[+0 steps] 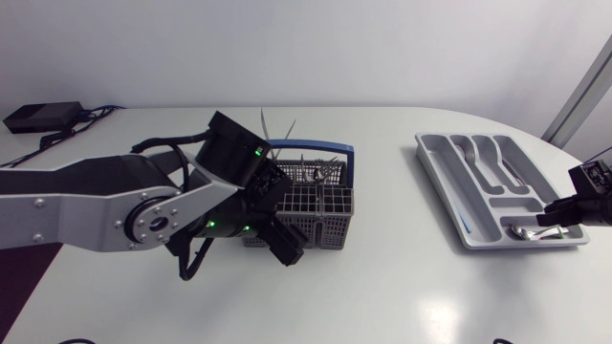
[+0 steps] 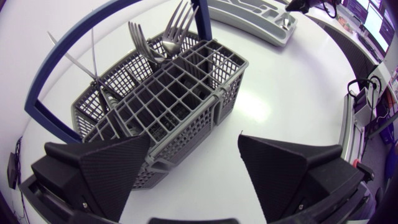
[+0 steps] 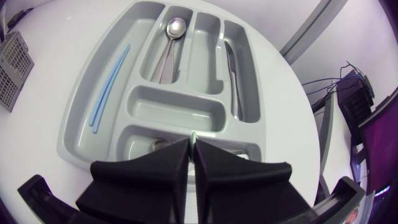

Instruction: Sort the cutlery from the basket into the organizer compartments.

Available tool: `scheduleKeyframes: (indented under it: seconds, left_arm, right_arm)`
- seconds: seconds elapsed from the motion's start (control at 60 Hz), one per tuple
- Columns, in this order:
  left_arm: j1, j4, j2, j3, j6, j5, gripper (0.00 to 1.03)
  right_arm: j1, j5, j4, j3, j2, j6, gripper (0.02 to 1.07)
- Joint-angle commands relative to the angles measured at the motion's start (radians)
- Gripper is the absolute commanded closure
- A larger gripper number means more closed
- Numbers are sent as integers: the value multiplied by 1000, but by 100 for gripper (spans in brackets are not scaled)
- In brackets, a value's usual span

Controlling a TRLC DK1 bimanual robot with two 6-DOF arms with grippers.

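Right gripper (image 3: 193,144): fingers pressed almost together with a thin pale edge between them; I judge this to be the handle of a spoon (image 1: 523,232), whose bowl lies in the wide compartment of the organizer (image 3: 81,127) nearest the gripper.

Left gripper (image 2: 193,138): fingers spread wide and holding nothing; it sits low at a corner of the basket (image 2: 168,106), with one finger just beside the mesh wall.

Risks, right side: if the spoon is let go while tilted, its handle may ride up on a divider and bridge two compartments; a second spoon (image 3: 171,40) already lies in a narrow slot, so the two may end up sorted apart.

Risks, left side:
- The finger by the wall could push the basket, which looks light; it might skid or tip.
- The forks (image 2: 177,25) stand tines-up and crossed at the far end; a pinch could take two at once or slip off.
- The blue carry handle (image 2: 68,68) arches over the basket and may block a straight approach.

Surface: white table (image 1: 402,296), smooth and glossy, so little grip is expected; basket and organizer are well apart.

Also in the organizer: a knife (image 3: 235,81) and a thin blue stick (image 3: 109,84); a black box with cables (image 1: 43,117) sits at the far corner.
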Motion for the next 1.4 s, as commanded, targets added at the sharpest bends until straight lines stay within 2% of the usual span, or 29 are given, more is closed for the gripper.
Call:
scheduleKeyframes:
  seconds: [0.0, 0.067, 0.183, 0.25, 0.35, 0.617, 0.717, 0.75, 1.033, 1.183, 1.333, 1.383]
  left_arm:
    - [13, -13, -17, -17, 15, 0, 5]
    - [23, -19, -24, -15, 18, 0, 5]
    - [34, -32, -39, -15, 24, 0, 5]
    - [40, -36, -51, -15, 28, 0, 5]
    - [46, -47, -63, -14, 41, 2, 5]
    - [62, -85, -96, -9, 71, 8, 5]
    - [82, -104, -116, -10, 87, 9, 5]
    - [89, -110, -126, -10, 93, 9, 5]
    - [166, -204, -220, -40, 153, 19, 5]
    - [220, -204, -234, -101, 177, 20, 5]
    - [275, -202, -234, -133, 199, 36, 5]
    - [292, -202, -234, -138, 205, 37, 6]
  right_arm:
    - [-7, 14, 18, -21, 57, -17, 97]
    - [-6, 31, 44, -23, 81, -26, 88]
    - [-1, 49, 64, -26, 120, -34, 87]
    - [2, 57, 72, -27, 132, -34, 82]
    - [4, 71, 81, -26, 149, -39, 69]
    - [2, 75, 63, -46, 109, -52, 50]
    - [8, 68, 21, -61, 40, -55, 29]
    - [13, 65, 4, -62, 15, -54, 26]
    - [100, -12, -172, -58, -261, 4, 25]
    - [298, -37, -221, -56, -360, 130, 26]
    - [521, -26, -227, -21, -354, 285, 27]
    - [588, -20, -221, -4, -333, 322, 31]
